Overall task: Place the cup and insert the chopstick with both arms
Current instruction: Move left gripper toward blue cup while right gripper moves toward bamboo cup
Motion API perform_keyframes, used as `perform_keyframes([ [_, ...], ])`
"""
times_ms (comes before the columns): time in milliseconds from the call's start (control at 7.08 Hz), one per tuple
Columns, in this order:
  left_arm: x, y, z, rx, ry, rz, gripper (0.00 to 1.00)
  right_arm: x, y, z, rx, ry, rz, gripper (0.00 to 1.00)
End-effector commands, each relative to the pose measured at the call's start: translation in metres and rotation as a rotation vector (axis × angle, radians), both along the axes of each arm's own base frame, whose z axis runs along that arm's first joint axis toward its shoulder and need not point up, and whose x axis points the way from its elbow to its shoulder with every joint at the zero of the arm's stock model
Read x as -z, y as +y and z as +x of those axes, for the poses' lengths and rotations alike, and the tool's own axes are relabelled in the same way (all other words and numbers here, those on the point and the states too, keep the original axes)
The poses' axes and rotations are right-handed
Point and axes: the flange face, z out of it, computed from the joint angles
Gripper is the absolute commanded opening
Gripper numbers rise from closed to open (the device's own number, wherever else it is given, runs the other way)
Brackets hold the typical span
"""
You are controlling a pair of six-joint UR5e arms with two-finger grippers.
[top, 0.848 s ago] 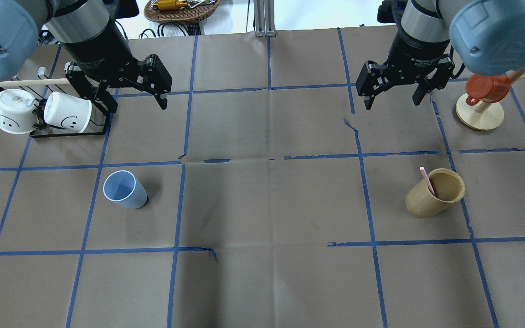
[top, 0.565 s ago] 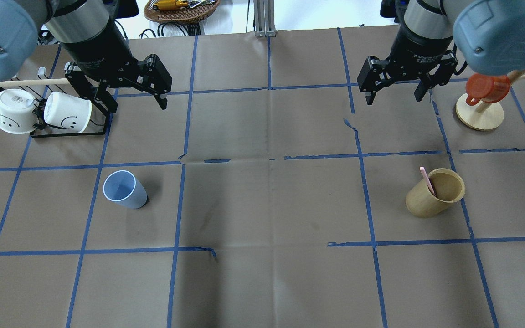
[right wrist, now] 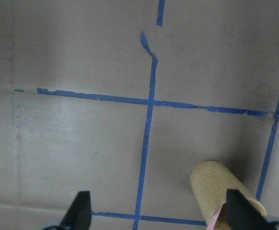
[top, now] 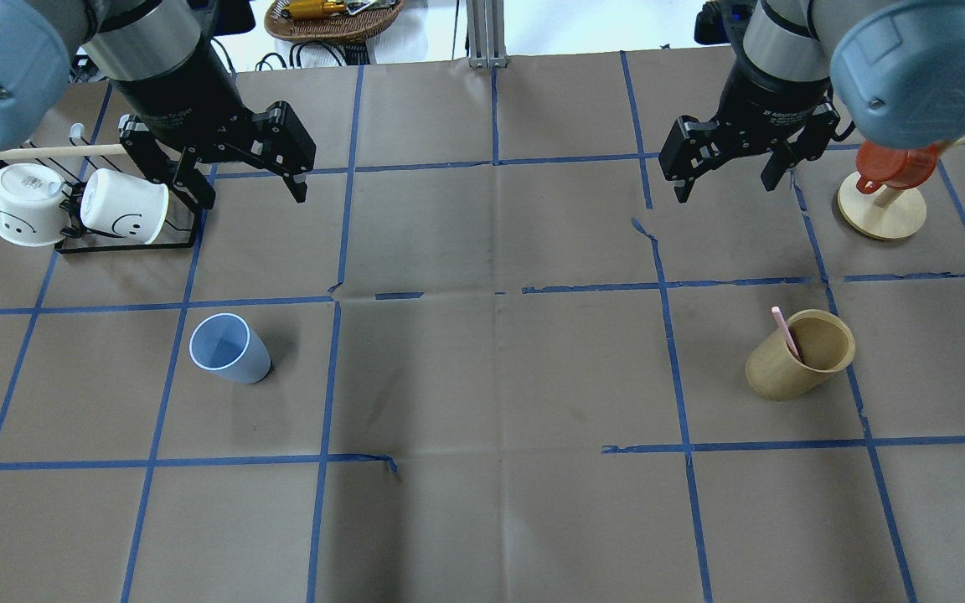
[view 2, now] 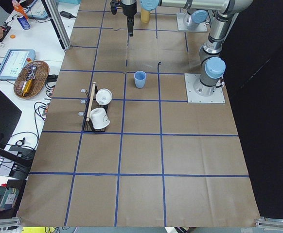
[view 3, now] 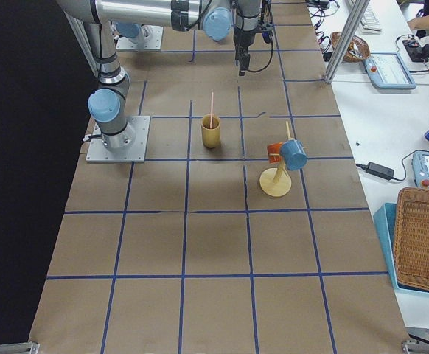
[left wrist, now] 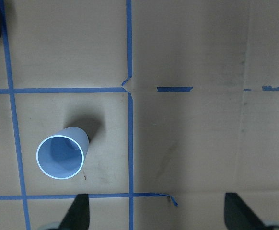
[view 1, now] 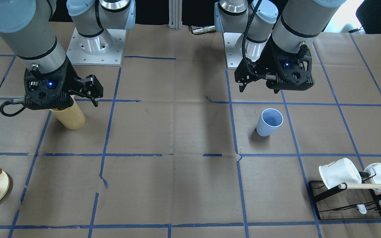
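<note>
The left pincer point(top: 254, 194) and the right pincer point(top: 725, 188) are hanging released. The pale blue plastic cup point(top: 229, 349) is standing at the left pincer's six o'clock, well apart. The pink chopstick point(top: 785, 332) is leaning in the tan wooden tumbler point(top: 799, 354) at the right's five o'clock.

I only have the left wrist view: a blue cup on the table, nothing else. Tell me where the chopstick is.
Observer: The pink chopstick stands in a bamboo cup on the right arm's side of the table.
Operator: Report the right gripper.
Observer: The right gripper hangs above the table, farther out than the bamboo cup, fingers apart and empty.
Operator: Say what lies beyond my blue cup.
Observer: A black wire rack holds two white cups on their sides, farther out than the blue cup.
</note>
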Motion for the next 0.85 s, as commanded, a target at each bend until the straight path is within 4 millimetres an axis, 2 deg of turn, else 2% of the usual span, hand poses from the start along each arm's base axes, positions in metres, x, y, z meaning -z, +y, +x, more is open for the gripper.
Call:
perform_keyframes([
  [0,0.003,-0.001,0.002,-0.002,0.001,0.009,1.0,0.0,0.003,0.0,-0.006,0.0,0.018,1.0],
  [283,0.012,-0.009,0.02,-0.008,0.005,0.026,1.0,0.0,0.007,0.0,-0.006,0.001,0.032,1.0],
  [424,0.018,-0.008,0.021,-0.008,0.002,0.031,1.0,-0.005,0.006,-0.002,-0.007,0.019,0.023,1.0],
  [565,0.027,-0.006,0.027,0.019,0.009,0.048,1.0,-0.006,0.009,-0.008,-0.073,0.073,0.026,1.0],
  [707,0.045,-0.007,0.041,0.031,0.018,0.082,1.0,-0.002,0.011,-0.009,-0.206,0.066,0.043,1.0],
])
